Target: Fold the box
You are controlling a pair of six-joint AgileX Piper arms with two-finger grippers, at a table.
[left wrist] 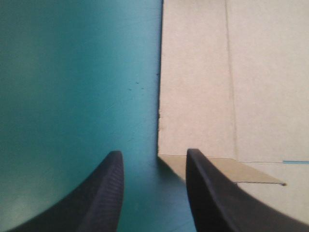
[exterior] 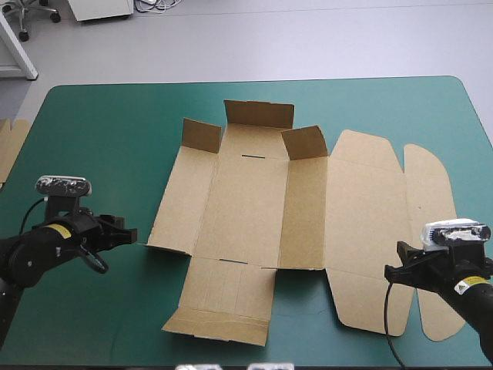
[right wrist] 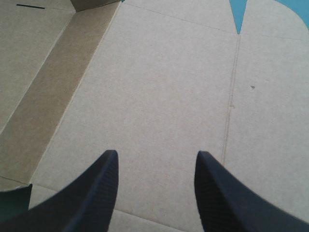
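Observation:
The brown box (exterior: 254,200) lies as a cut sheet in the middle of the table, mostly flat. Its far wall (exterior: 259,114) and two small corner flaps (exterior: 202,135) stand raised. The rounded lid panels (exterior: 370,223) lie flat to the right. My left gripper (exterior: 127,233) is open just left of the sheet's left edge; in the left wrist view it (left wrist: 154,153) hovers by the near left corner of the box (left wrist: 231,87). My right gripper (exterior: 394,271) is open at the near right. The right wrist view shows it (right wrist: 157,153) above the flat lid board (right wrist: 159,82), holding nothing.
The edge of more brown board (exterior: 9,146) shows at the table's left edge. Bare teal-green cover (exterior: 100,131) surrounds the sheet. The front flap (exterior: 223,304) reaches close to the table's near edge.

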